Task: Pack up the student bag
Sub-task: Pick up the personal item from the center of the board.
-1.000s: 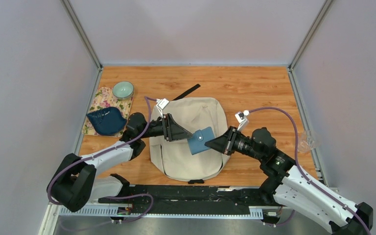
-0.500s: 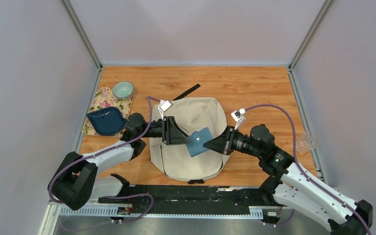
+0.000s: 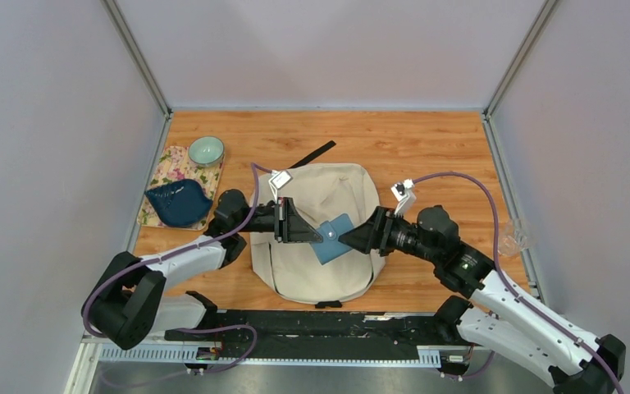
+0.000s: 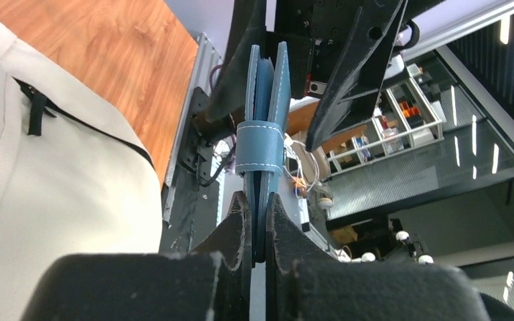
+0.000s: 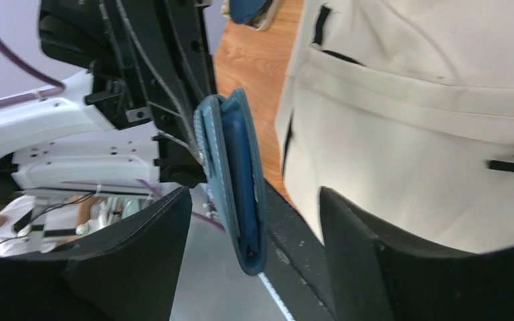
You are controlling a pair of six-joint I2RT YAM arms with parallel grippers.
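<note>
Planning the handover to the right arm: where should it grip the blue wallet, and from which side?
The free end, opposite where the left gripper pinches it. The blue wallet is thin with flat faces, so the open right gripper should come from the robot's right and close across those faces.

teal bowl (image 3: 206, 150), navy dish (image 3: 178, 203) on floral mat (image 3: 168, 168) | blue wallet (image 3: 334, 238)

The left arm (image 3: 182, 258) and right arm (image 3: 518, 317) are white with black joints. A purple cable (image 3: 469, 182) loops along each. The left tool (image 3: 318, 236) and right tool (image 3: 346, 239) are black, with flat pointed fingers (image 5: 130, 257).
</note>
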